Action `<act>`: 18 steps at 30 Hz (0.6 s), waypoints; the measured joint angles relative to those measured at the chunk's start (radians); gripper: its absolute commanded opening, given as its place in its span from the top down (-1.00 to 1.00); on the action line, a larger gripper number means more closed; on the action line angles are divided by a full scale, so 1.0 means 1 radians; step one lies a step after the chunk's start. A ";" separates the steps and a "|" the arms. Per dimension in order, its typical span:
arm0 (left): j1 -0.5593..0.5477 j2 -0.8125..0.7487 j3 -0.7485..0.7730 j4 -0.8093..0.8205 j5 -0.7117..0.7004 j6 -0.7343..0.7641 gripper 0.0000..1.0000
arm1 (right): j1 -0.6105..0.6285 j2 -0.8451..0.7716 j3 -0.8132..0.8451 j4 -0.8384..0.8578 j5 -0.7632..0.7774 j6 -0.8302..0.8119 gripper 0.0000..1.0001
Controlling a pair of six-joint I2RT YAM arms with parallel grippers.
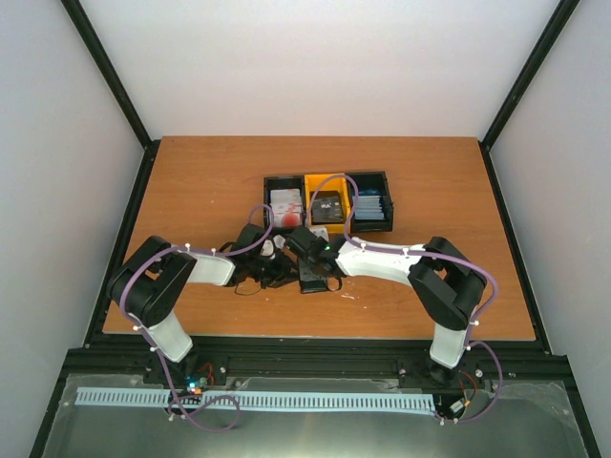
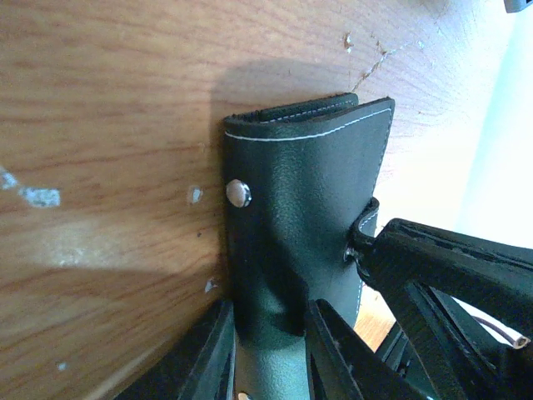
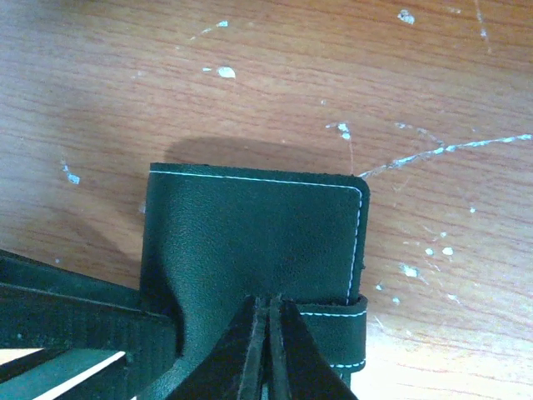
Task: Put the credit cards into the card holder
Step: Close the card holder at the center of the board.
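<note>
- Black and stitched in white, the card holder [image 3: 258, 242] lies folded shut on the wooden table [image 1: 191, 191], near the front edge between the two arms.
- From the overhead view, the left hand [image 2: 268, 317] reaches in from the left. Its two fingers [image 2: 208, 362] straddle one end of the holder and clamp it from both sides.
- A silver snap stud [image 2: 239, 193] shows on the holder's upper face, close to that grip.
- Coming from the opposite side, the right hand [image 3: 268, 304] is closed tight, fingers pressed together. It nips the holder's little clasp tab [image 3: 337, 333].
- Further back on the table, three bins stand side by side and touching.
- The left black bin [image 1: 284, 177] has white credit cards [image 1: 285, 208] with a red blotch. The yellow bin [image 1: 310, 205] has a dark card [image 1: 329, 207], and the right black bin [image 1: 370, 176] has blue ones [image 1: 370, 207].
</note>
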 measured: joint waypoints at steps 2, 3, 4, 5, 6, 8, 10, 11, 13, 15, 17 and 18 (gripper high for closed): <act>0.000 0.000 0.000 0.000 0.000 0.000 0.48 | 0.000 0.000 0.000 -0.010 0.010 -0.003 0.94; 0.000 0.000 0.000 0.000 0.000 0.000 0.47 | 0.000 -0.001 0.000 -0.014 0.019 -0.006 0.94; 0.000 0.000 0.000 0.000 0.000 0.000 0.48 | 0.000 -0.002 0.000 -0.024 0.027 -0.010 0.95; 0.000 0.000 0.000 0.000 0.000 0.000 0.48 | 0.000 -0.002 0.002 -0.034 0.036 -0.015 0.94; 0.000 0.000 0.000 0.000 0.000 0.000 0.48 | 0.000 -0.002 0.003 -0.039 0.043 -0.019 0.94; 0.000 0.000 0.000 0.000 0.000 0.000 0.48 | 0.000 -0.002 0.007 -0.050 0.050 -0.025 0.94; 0.000 0.000 0.000 0.000 0.000 0.000 0.48 | 0.000 -0.002 0.008 -0.050 0.048 -0.028 0.94; 0.000 0.000 0.000 0.000 0.000 0.000 0.48 | 0.000 -0.002 0.008 -0.049 0.047 -0.029 0.94; 0.000 0.000 0.000 0.000 0.000 0.000 0.48 | 0.000 -0.002 0.008 -0.044 0.041 -0.030 0.94; 0.000 0.000 0.000 0.000 0.000 0.000 0.48 | 0.000 -0.002 0.008 -0.037 0.034 -0.032 0.94; 0.000 0.000 0.000 0.000 0.000 0.000 0.48 | 0.000 -0.002 0.008 -0.029 0.022 -0.035 0.94; 0.000 0.000 0.000 0.000 0.000 0.000 0.48 | 0.000 -0.002 0.008 -0.026 0.018 -0.036 0.94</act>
